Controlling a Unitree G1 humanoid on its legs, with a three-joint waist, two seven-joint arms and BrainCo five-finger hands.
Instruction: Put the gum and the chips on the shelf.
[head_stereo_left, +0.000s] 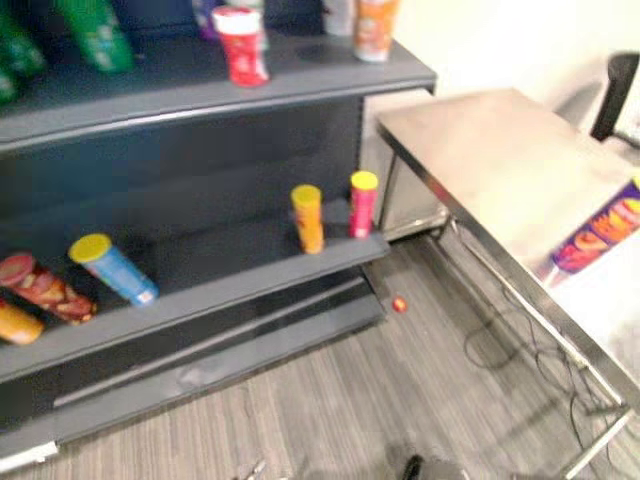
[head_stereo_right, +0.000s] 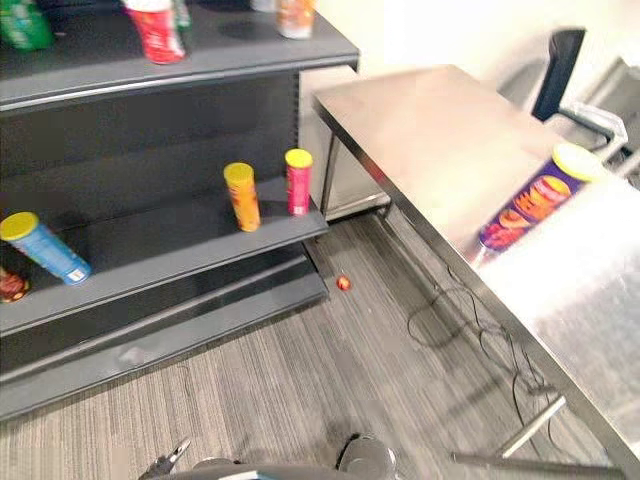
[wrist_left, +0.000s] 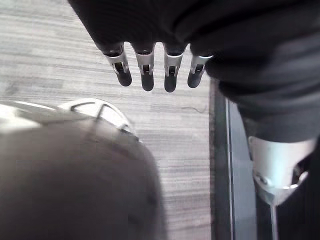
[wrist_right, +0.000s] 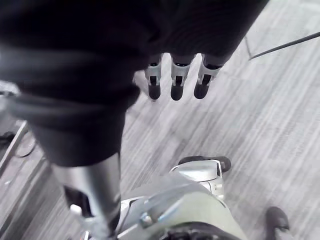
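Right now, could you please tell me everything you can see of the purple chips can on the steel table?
The purple chips can is a long tube with a yellow lid and orange pictures on its wall. It stands upright on the steel table, lid up, with nothing else touching it.

A dark grey shelf (head_stereo_left: 250, 250) stands on striped grey carpet (head_stereo_right: 330, 380) beside a steel table (head_stereo_right: 430, 130); a pale wall (head_stereo_left: 520, 40) is behind.
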